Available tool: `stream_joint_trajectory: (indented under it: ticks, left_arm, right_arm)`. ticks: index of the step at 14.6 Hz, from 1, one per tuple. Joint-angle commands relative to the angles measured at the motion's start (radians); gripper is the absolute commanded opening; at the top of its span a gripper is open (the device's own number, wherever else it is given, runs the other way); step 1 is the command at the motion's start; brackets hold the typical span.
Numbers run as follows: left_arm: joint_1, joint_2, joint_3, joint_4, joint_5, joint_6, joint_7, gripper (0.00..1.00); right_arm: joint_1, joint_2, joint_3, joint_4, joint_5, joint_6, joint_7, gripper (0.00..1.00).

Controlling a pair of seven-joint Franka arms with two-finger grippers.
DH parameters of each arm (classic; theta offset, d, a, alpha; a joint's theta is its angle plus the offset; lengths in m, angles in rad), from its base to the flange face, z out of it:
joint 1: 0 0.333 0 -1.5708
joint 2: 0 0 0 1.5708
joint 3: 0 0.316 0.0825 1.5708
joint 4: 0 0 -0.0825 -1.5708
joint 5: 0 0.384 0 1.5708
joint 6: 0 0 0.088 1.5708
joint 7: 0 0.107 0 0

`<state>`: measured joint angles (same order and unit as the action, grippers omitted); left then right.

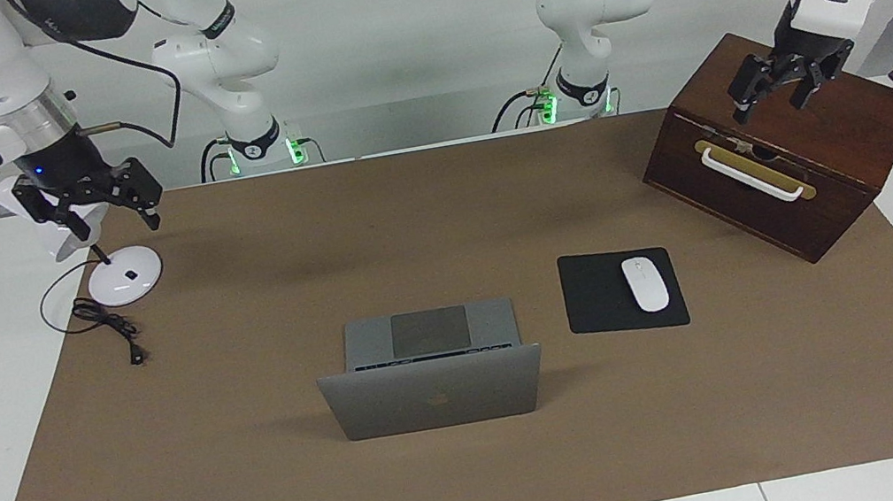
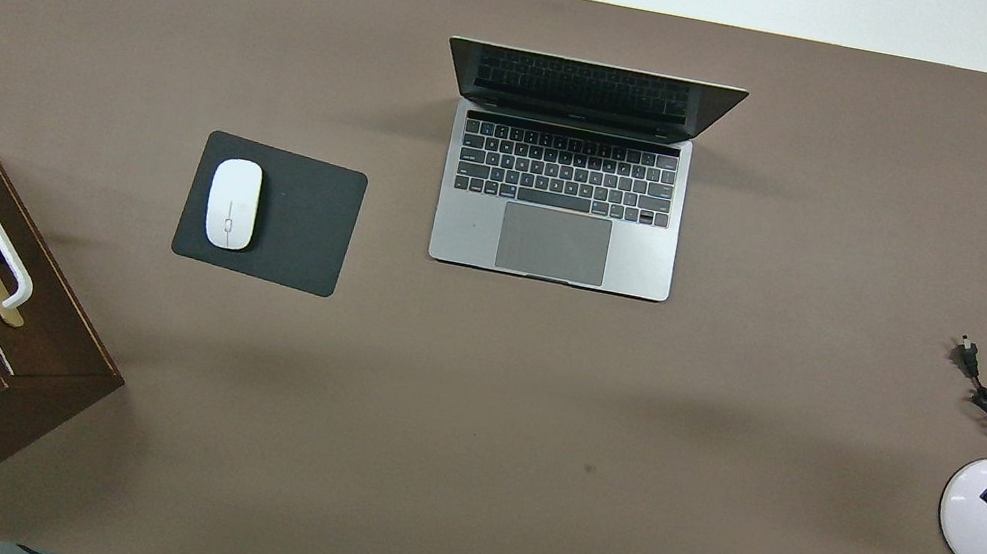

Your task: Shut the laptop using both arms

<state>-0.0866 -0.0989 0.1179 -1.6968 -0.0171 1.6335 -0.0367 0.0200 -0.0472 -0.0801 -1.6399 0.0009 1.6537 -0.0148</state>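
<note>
Left gripper [image 1: 779,87]: I hold it wide and empty over the wooden box [image 1: 836,162]. Right gripper [image 1: 101,205]: wide, empty, near the lamp. Laptop [image 1: 433,369]: mid-mat, lid upright, well apart from both, untouched; its screen faces the robots.

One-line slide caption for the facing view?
Open laptop mid-mat; left gripper open over the wooden box, right gripper open near the lamp.

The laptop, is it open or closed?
Open. The laptop has its lid standing up, and the overhead view shows its keyboard and trackpad uncovered. Neither pincer is near it.
</note>
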Motion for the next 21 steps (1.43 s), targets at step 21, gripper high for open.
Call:
stream_joint_trajectory:
  ticks: [21]
  left_arm:
    - [0.01, -0.021, -0.001, -0.024, 0.02, -0.008, 0.0, 1.0]
  right_arm:
    - [-0.006, 0.026, 0.002, -0.012, -0.009, 0.257, -0.097, 1.0]
